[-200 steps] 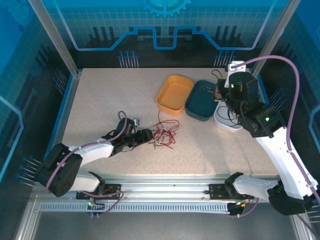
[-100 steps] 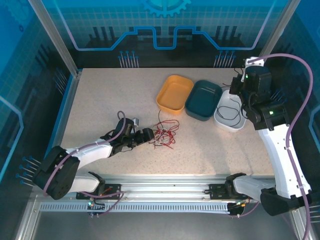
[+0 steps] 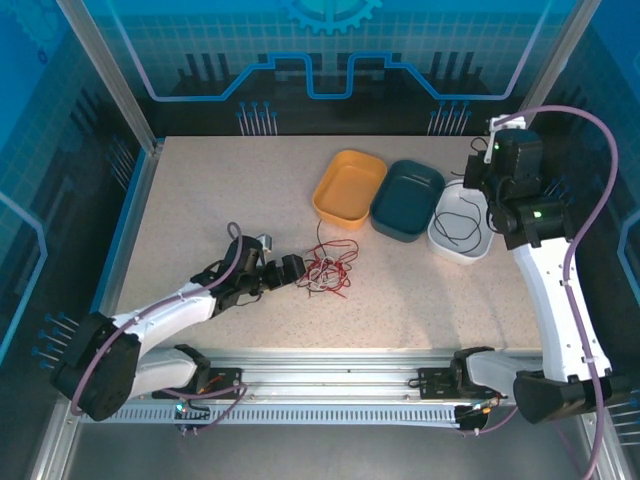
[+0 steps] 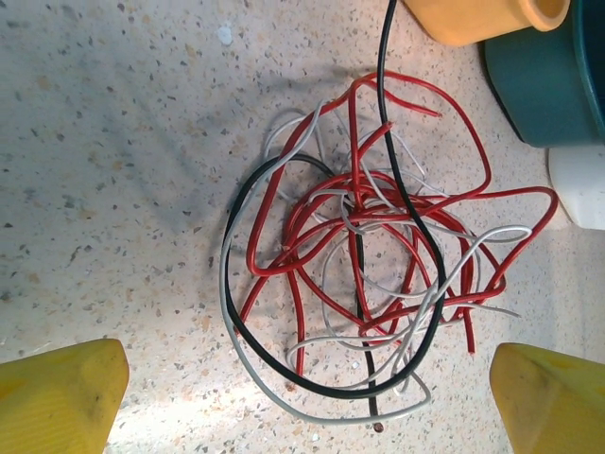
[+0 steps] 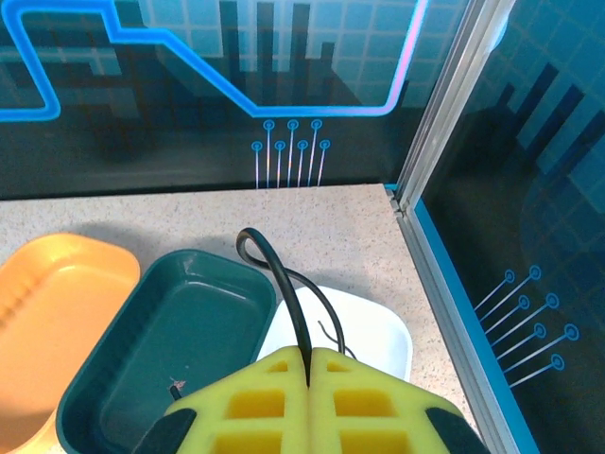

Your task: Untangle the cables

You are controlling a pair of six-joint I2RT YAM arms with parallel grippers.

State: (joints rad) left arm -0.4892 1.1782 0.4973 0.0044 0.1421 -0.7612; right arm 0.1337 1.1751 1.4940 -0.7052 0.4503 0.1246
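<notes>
The cables (image 3: 326,270) lie in a loose tangle of red, white and black wires mid-table, in front of the orange tray. My left gripper (image 3: 292,270) sits low just left of the tangle, open. In the left wrist view the tangle (image 4: 357,206) lies flat on the table between and ahead of my yellow fingers (image 4: 61,392), and the left gripper (image 4: 307,397) touches nothing. My right gripper (image 5: 308,364) is shut on a black cable (image 5: 284,284) above the white tray (image 5: 378,326). From above, that black cable (image 3: 458,222) hangs into the white tray.
An orange tray (image 3: 348,187), a teal tray (image 3: 408,198) and a white tray (image 3: 455,248) stand in a row at the back right. The enclosure's right wall and frame (image 5: 444,142) run close beside the right arm. Open tabletop (image 3: 200,200) lies to the left.
My left gripper has opened wide beside the tangle. The right arm has swung back and to the right over the white tray, still holding the black cable.
</notes>
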